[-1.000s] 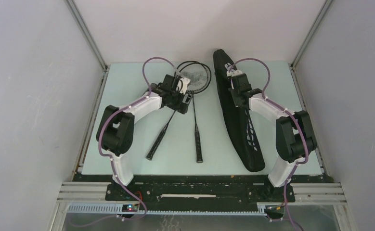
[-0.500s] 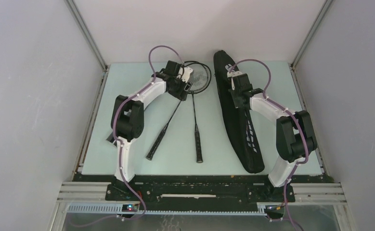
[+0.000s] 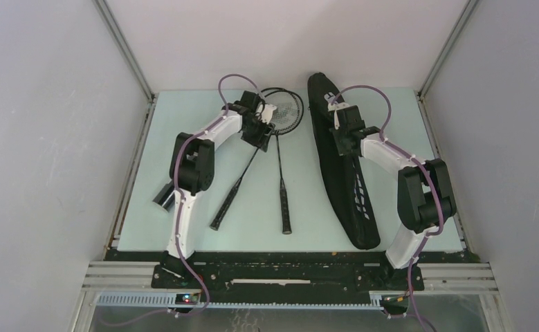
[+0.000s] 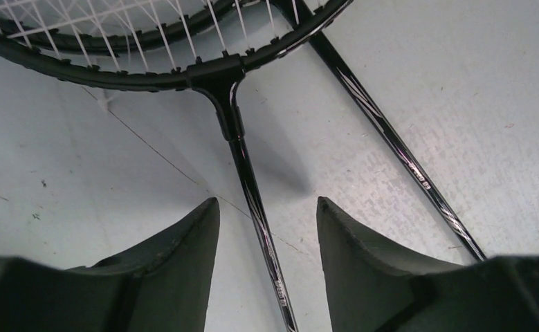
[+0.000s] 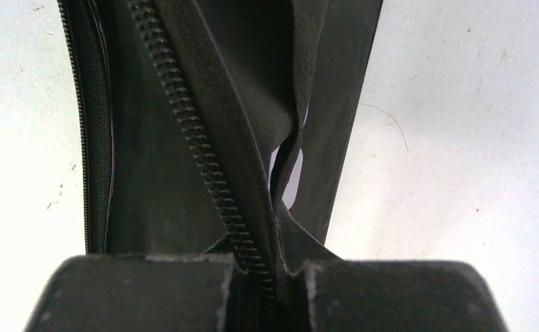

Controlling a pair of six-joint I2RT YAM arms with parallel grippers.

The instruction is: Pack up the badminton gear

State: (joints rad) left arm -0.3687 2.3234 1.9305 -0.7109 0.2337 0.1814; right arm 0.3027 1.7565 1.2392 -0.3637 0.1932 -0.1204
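Observation:
Two thin black rackets lie crossed on the table, heads [image 3: 284, 111] at the back and handles [image 3: 218, 216] [image 3: 286, 220] towards me. My left gripper [image 3: 261, 133] is open just below the heads. In the left wrist view it [image 4: 268, 211] straddles one racket's shaft [image 4: 249, 187] close to the table, with the other shaft [image 4: 391, 138] to its right. The large black bag [image 3: 346, 176] lies on the right. My right gripper [image 3: 342, 137] is shut on the bag's zipper edge [image 5: 204, 159], jaws closed around the fabric [image 5: 270, 266]. A black tube [image 3: 164, 195] lies at the left. No shuttlecocks show.
Pale green table [image 3: 183, 117] with white walls on three sides and a metal frame rail [image 3: 287, 277] at the near edge. The left arm's elbow [image 3: 194, 162] stands over the table's left part, next to the tube.
My left arm has stretched further back and lowered over the racket shaft, uncovering the black tube at the left. My right gripper has stayed on the bag's edge.

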